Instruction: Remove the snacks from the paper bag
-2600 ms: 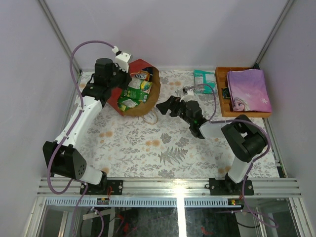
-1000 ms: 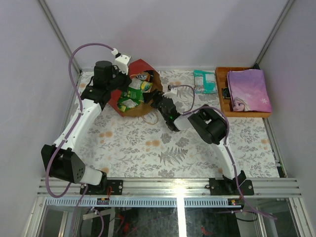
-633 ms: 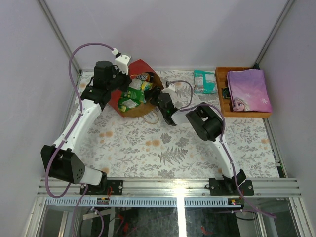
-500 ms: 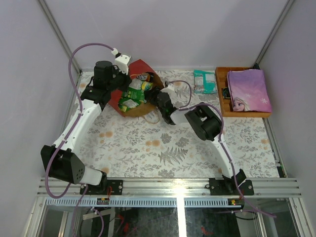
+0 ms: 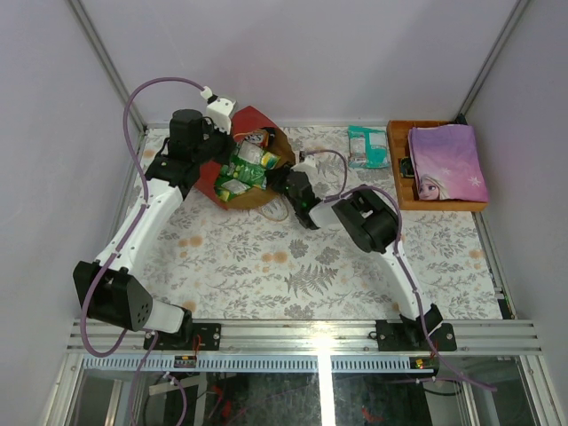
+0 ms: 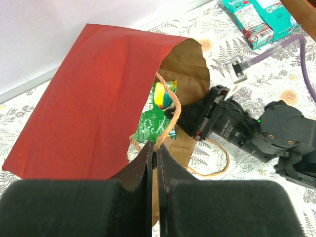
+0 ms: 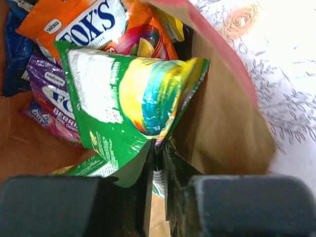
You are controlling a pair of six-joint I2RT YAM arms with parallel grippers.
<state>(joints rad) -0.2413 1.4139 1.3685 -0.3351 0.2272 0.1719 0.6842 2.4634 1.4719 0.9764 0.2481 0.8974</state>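
The paper bag (image 5: 255, 119), red outside and brown inside, lies on its side with its mouth facing right. My left gripper (image 5: 219, 147) is shut on the bag's near rim (image 6: 165, 126) beside the rope handle. Inside lie several snacks: a green packet (image 7: 123, 98), an orange packet (image 7: 84, 19), a purple one (image 7: 44, 94) and a blue bag (image 7: 12, 54). My right gripper (image 7: 159, 148) reaches into the bag's mouth (image 5: 277, 177), its jaws pinched on the lower edge of the green packet. A teal packet (image 5: 366, 146) lies flat on the table outside the bag.
A wooden tray (image 5: 397, 169) at the back right holds a purple princess book (image 5: 446, 160). The bag's loose rope handle (image 6: 217, 165) curls on the floral tablecloth (image 5: 266, 257). The right arm (image 5: 368, 217) stretches across the middle of the table.
My right gripper pushed into the bag's mouth and its jaws closed from wide open onto the green packet. The packets inside shifted slightly. The left arm held still.
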